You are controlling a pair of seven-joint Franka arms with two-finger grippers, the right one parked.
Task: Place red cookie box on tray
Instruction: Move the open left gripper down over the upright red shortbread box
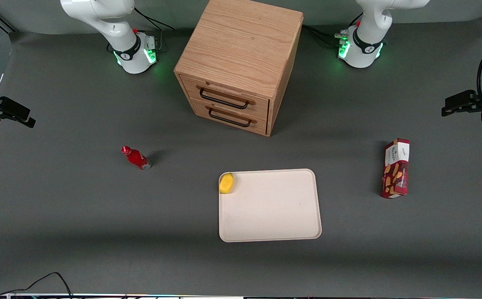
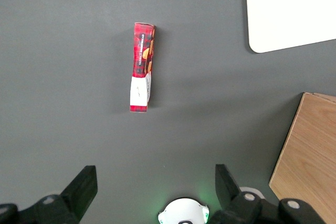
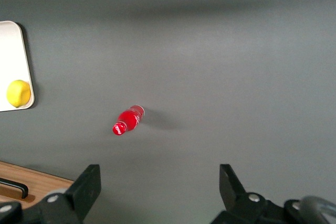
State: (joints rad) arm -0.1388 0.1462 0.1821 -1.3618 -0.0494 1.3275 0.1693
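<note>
Front view: you have the red cookie box [image 1: 396, 168] standing on its long edge on the grey table [image 1: 58, 207], toward the working arm's end and well apart from the tray [image 1: 270, 211]. The tray lies flat in front of the wooden drawer cabinet [image 1: 239, 62], nearer the camera, with a yellow lemon [image 1: 226, 183] in one corner. A small red bottle [image 1: 136, 158] lies toward the parked arm's end. The gripper [image 1: 459, 106] shows only as a dark shape at the frame edge, higher than the box.

Left wrist view: here you see what the front view withholds. The gripper [image 2: 155, 184] hangs above bare table with its fingers [image 2: 84, 184] spread wide, pinching nothing. The box [image 2: 142, 66] is clear of them, its white label end toward the camera. One tray corner [image 2: 262, 40] and a cabinet edge [image 2: 307, 150] also appear.

Right wrist view: only this view shows the bottle [image 3: 127, 120] close up, with the lemon [image 3: 18, 93] on the tray [image 3: 8, 40].

The surface is a plain matte grey.
</note>
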